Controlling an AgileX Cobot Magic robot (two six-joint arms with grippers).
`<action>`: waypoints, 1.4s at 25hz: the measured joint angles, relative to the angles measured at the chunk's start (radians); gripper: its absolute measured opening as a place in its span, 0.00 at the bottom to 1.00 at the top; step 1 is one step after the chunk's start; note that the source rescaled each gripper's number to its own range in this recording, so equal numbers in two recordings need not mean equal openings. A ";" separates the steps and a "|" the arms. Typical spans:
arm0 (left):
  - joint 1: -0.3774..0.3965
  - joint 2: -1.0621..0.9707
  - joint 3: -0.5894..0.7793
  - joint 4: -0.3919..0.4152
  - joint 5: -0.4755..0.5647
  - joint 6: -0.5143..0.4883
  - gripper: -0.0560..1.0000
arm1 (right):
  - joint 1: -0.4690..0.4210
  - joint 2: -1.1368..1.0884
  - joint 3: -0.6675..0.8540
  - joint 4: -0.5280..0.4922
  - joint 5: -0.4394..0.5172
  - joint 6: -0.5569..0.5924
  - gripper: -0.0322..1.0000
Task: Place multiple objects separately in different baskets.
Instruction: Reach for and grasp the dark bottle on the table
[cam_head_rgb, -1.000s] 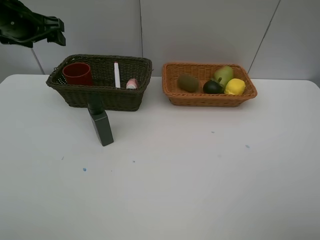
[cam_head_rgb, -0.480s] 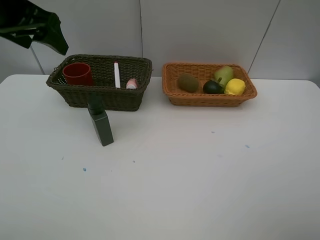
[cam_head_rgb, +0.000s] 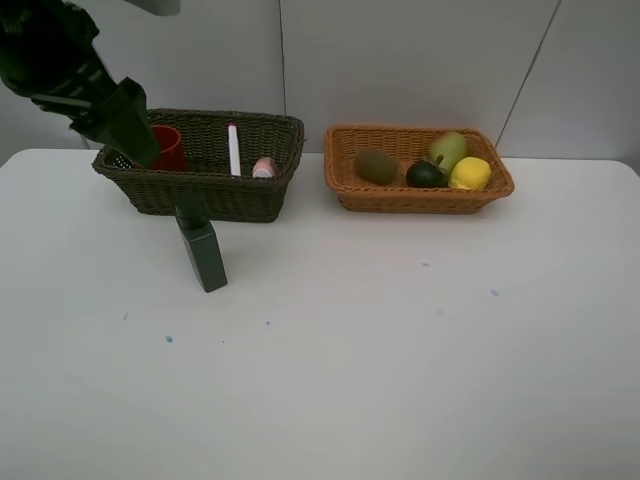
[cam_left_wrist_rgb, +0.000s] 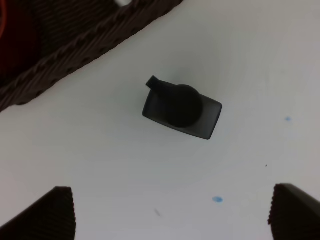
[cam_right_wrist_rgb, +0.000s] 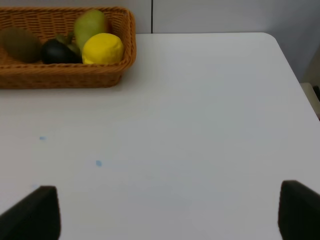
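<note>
A dark green bottle (cam_head_rgb: 203, 250) stands upright on the table in front of the dark basket (cam_head_rgb: 240, 195). That basket holds the red cup (cam_head_rgb: 168, 148), the white marker (cam_head_rgb: 234, 148) and the pink bottle (cam_head_rgb: 264, 167). My left gripper (cam_head_rgb: 130, 135) hangs above the basket's left end, partly covering the cup. In the left wrist view the green bottle (cam_left_wrist_rgb: 181, 106) is seen from above, beyond the open left gripper (cam_left_wrist_rgb: 172, 215). The orange basket (cam_head_rgb: 420, 200) holds the kiwi (cam_head_rgb: 376, 165), mangosteen (cam_head_rgb: 426, 174), pear (cam_head_rgb: 447, 150) and lemon (cam_head_rgb: 470, 173). My right gripper (cam_right_wrist_rgb: 165, 215) is open over bare table.
The white table (cam_head_rgb: 400, 340) has a few small blue specks. A grey panelled wall (cam_head_rgb: 400, 60) rises right behind both baskets. In the right wrist view the orange basket (cam_right_wrist_rgb: 65, 75) lies far ahead, and the table's right edge (cam_right_wrist_rgb: 295, 75) shows.
My left arm has swung down and to the right from the top left corner to above the dark basket's left end. The bottle and the baskets' contents have not moved.
</note>
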 joint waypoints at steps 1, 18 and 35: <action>-0.006 0.000 0.000 0.000 0.000 0.034 1.00 | 0.000 0.000 0.000 0.000 0.000 0.000 0.94; -0.011 0.051 0.000 -0.085 -0.005 -0.607 1.00 | 0.000 0.000 0.000 0.000 0.000 0.000 0.94; -0.011 0.222 0.093 -0.157 -0.213 -1.026 1.00 | 0.000 0.000 0.000 0.000 0.000 0.000 0.94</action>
